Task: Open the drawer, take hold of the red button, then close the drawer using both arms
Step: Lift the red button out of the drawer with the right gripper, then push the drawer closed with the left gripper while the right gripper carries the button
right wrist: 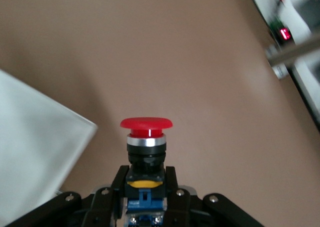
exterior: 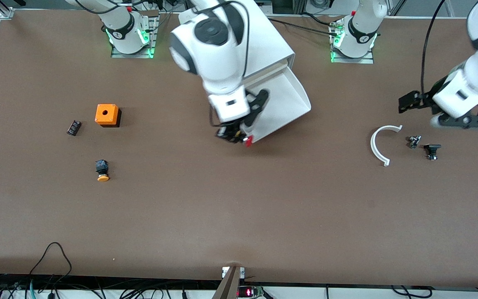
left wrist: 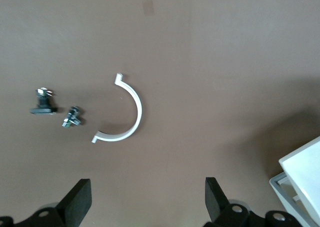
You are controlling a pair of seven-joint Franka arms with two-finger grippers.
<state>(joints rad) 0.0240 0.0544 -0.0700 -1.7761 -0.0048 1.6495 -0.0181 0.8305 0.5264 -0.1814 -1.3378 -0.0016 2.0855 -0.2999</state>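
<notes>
Nearest the front camera you had only bare tabletop (exterior: 239, 216); at about eight o'clock from its middle lay the orange-capped button (exterior: 102, 170), with the orange box (exterior: 107, 114) and a small black part (exterior: 74, 127) farther off toward the right arm's end. Toward the left arm's end, at about three o'clock, the white curved clip (exterior: 378, 145) lay on the tabletop with two small bolts (exterior: 413, 141) beside it. Your right pincer (exterior: 239, 135) was closed on the button (right wrist: 146, 137), holding it by its black-and-blue body with the red cap pointing outward, in the air just off the corner of the drawer (exterior: 282, 101), which stood pulled out of the cabinet (exterior: 270, 45) at about twelve o'clock. Your left pincer (left wrist: 145, 202) hung wide open and empty over the tabletop near the clip, well apart from the drawer. By my reading the opening and the grab were done, and the closing was what remained. That next move called for you to carry the button clear of the tray, then bring the left pincer across to the drawer's cream front and push squarely along the tray's line, since the cabinet sat angled on the tabletop and an off-line push could skew it.
</notes>
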